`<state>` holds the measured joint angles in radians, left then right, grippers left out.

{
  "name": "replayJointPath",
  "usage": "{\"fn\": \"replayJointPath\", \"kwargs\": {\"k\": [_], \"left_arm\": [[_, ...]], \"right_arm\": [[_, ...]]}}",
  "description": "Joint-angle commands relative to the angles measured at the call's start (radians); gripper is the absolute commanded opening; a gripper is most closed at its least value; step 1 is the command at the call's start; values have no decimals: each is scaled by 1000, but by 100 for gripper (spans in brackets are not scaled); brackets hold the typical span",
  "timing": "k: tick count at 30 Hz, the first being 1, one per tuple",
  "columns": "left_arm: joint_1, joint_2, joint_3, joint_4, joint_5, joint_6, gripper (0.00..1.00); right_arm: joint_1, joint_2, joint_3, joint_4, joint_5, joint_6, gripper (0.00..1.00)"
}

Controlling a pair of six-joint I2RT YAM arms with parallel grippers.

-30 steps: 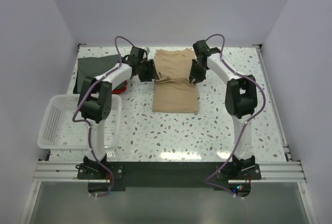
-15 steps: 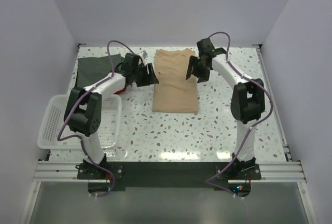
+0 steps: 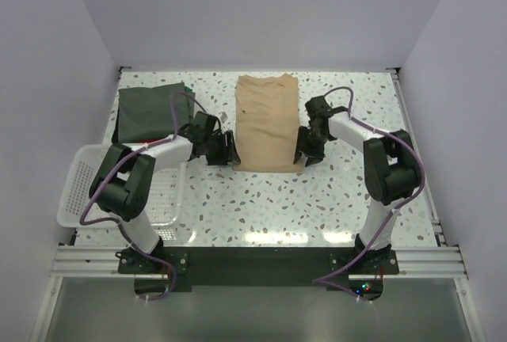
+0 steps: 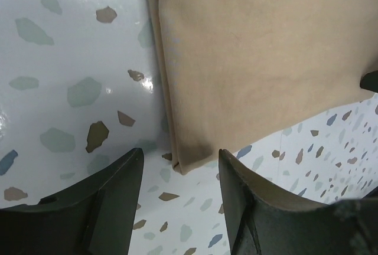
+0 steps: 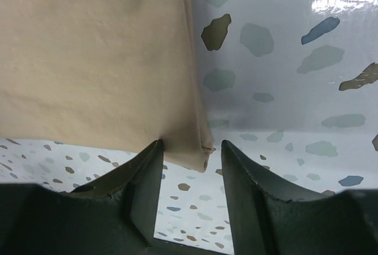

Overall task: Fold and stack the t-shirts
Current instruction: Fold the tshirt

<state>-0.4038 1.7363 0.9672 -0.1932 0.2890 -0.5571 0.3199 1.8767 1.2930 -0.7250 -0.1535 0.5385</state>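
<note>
Top external view sets the tan t-shirt (image 3: pixel 268 120) as a narrow folded strip on the table (image 3: pixel 356 199); its long axis runs straight away from the arm bases, and its near short edge spans the gap between the two grippers; the left gripper (image 3: pixel 224 149) sits at the near left corner, the right gripper (image 3: pixel 307 150) at the near right corner, each about equally close to its own corner, so neither arm has the advantage.

Left wrist view shows the jaws spread, nothing pinched; the shirt's corner lies just ahead of the gap between the fingers (image 4: pixel 106 202), and the rest of the cloth stretches ahead and off to the right of the gripper. Right wrist view mirrors this: jaws spread and empty, the corner just ahead of the gap, the cloth running ahead and to the left, its near edge meeting the tip of the left-hand finger (image 5: pixel 144 178); whether it touches I cannot tell.

Judging from this, the coming move is a paired pinch of the two near corners, then a carry forward along the long axis to halve the strip; each gripper needs only to go down and close, since its corner already lies on its centreline.

Well to the left of the left gripper lies the dark grey-green t-shirt (image 3: pixel 146 108), folded.
</note>
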Motion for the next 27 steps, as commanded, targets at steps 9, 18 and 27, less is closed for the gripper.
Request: {"fn": "replayJointPath", "kwargs": {"k": [9,18,27], "left_arm": [[-33,-78,-33,28,-45,-33,57],[-58,-87,-33,-12,-83,-50,54],[-84,-70,-32,-45,-113,-66,48]], "right_arm": [[4,-54,-84,72,-31,18,38],[4,-39,-121,88,-57,18,27],[7,-44,-127,85,-60,20,21]]}}
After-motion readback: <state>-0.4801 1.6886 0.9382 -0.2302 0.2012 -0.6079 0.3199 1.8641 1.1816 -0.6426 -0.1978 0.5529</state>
